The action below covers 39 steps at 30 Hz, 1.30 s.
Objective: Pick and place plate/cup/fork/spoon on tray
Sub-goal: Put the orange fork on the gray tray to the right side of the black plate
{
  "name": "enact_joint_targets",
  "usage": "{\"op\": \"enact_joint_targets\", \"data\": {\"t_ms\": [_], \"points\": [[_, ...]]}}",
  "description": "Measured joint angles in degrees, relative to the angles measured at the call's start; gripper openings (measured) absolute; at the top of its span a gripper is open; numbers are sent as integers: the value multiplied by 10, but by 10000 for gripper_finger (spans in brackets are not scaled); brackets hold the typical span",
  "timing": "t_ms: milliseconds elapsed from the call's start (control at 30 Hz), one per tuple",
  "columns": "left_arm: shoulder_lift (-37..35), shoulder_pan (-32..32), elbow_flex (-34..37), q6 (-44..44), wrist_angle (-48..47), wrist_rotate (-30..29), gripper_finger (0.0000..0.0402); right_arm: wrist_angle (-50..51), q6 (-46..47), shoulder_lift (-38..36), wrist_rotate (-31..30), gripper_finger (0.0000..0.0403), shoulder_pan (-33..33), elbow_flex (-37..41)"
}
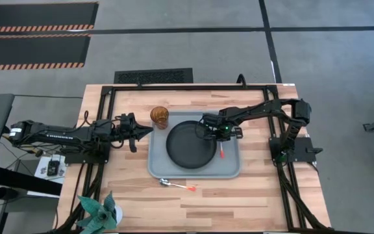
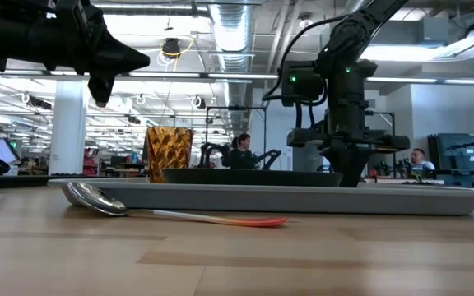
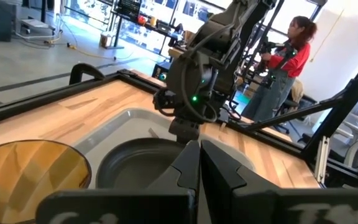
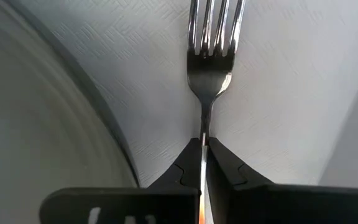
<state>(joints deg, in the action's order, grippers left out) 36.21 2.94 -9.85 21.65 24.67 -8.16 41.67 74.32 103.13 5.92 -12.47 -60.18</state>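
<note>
The grey-blue tray [image 1: 229, 170] lies mid-table with the black plate [image 1: 188, 145] at about its middle. The amber cup [image 1: 159, 117] stands upright at the tray's far left corner. The spoon [image 1: 176, 184] lies on the wood just before the tray's near rim. My right gripper [image 1: 221, 134] is low over the tray, right of the plate, shut on the fork [image 4: 211, 56]. My left gripper [image 1: 147, 132] is shut and empty, just left of the tray beside the cup. My right gripper pinches the fork's thin metal neck [image 4: 204, 127] between its two fingertips, just behind the tined head. The fingers come from above. The tines [image 4: 215, 22] point toward the far edge and the red-orange handle [image 1: 221, 153] toward the near edge. Whether the fork rests on the tray, I cannot tell.
A green paper plant [image 1: 101, 211] stands at the table's near left corner. Black frame rails [image 1: 106, 97] run along the table's sides. Several people are in the room beyond the far edge [image 3: 283, 68].
</note>
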Motion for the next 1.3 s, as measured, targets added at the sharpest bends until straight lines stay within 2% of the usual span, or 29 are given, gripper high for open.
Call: {"op": "enact_joint_targets", "data": {"t_ms": [300,600,1033,1300], "points": [[0,0,0,0,4,0,0,0,5,1,2,37,-1,0],[0,0,0,0,4,0,0,0,8,2,3,81,-1,0],[0,0,0,0,4,0,0,2,7,2,13,168,-1,0],[0,0,0,0,4,0,0,5,4,-1,16,184,-1,1]]}}
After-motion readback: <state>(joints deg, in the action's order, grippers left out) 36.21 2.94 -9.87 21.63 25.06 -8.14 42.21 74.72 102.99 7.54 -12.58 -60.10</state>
